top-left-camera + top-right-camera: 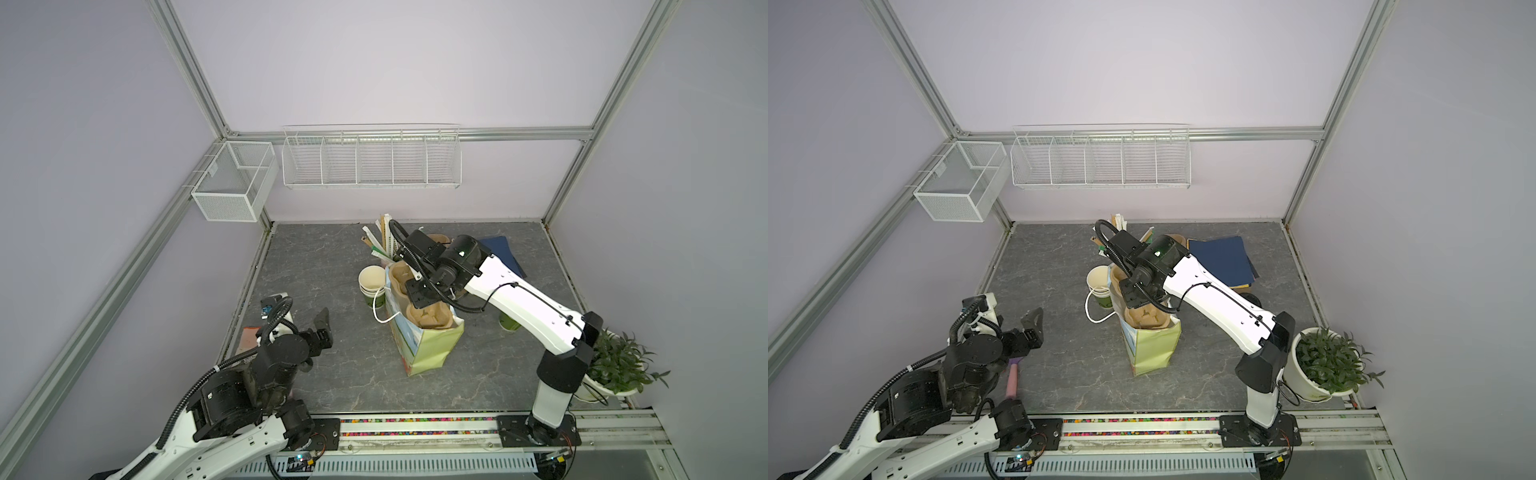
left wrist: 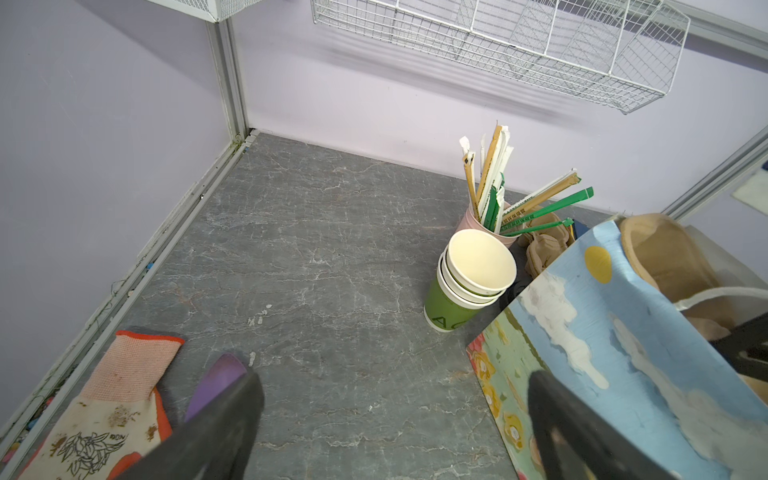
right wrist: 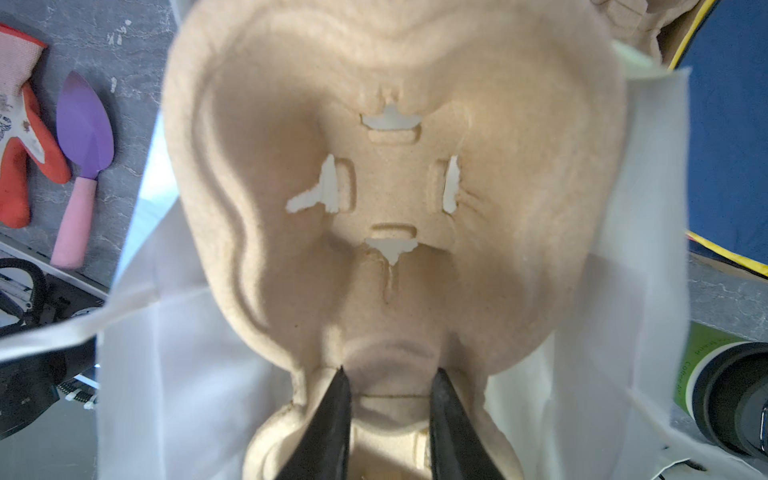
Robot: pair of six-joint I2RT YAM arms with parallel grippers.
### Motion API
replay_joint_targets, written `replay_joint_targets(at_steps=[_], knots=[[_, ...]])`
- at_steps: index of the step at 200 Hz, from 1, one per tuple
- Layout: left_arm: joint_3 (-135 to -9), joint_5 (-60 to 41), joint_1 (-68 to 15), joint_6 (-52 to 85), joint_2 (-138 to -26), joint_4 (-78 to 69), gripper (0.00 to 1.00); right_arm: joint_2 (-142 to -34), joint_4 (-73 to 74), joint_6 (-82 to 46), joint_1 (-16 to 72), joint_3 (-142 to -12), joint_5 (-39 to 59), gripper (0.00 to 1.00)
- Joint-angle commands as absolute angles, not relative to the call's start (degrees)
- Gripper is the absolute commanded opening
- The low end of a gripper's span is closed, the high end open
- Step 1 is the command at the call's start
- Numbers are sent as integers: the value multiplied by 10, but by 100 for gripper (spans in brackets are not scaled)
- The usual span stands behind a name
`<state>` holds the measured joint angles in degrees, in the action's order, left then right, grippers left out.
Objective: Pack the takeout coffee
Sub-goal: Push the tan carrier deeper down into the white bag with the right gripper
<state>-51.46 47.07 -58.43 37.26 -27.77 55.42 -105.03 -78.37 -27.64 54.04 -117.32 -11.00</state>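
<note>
Right gripper pinches tan pulp tray inside colourful paper bag; left gripper wide, empty; black-lidded green cup unpacked

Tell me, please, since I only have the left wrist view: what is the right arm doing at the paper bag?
Observer: The right gripper has its fingers closed on the centre ridge of the pulp cup carrier, which sits inside the paper bag.
Operator: Thank you. Is anything in the carrier's pockets?
Observer: No, the pockets that show look empty.
Operator: And where is the takeout coffee?
Observer: The takeout coffee, lid on, is outside the bag on the table, partly hidden under the right arm in both top views.
</note>
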Motion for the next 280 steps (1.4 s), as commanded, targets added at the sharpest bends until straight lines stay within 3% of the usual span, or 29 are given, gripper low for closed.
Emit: replay_joint_targets(at_steps=[1, 56, 134, 196, 280], knots=[[-512, 471, -581, 367, -279, 573, 99, -1068, -815, -280, 536, -1147, -92, 27], [-512, 469, -581, 367, -280, 572, 99, -1041, -812, -281, 536, -1128, -95, 27], [-512, 470, -581, 366, -284, 572, 99, -1072, -909, -267, 533, -1295, -107, 27], [-512, 467, -581, 366, -286, 571, 99, -1086, -912, -265, 527, -1279, -70, 27], [-512, 463, -581, 364, -286, 571, 99, -1151, -962, -272, 494, -1404, -21, 28]])
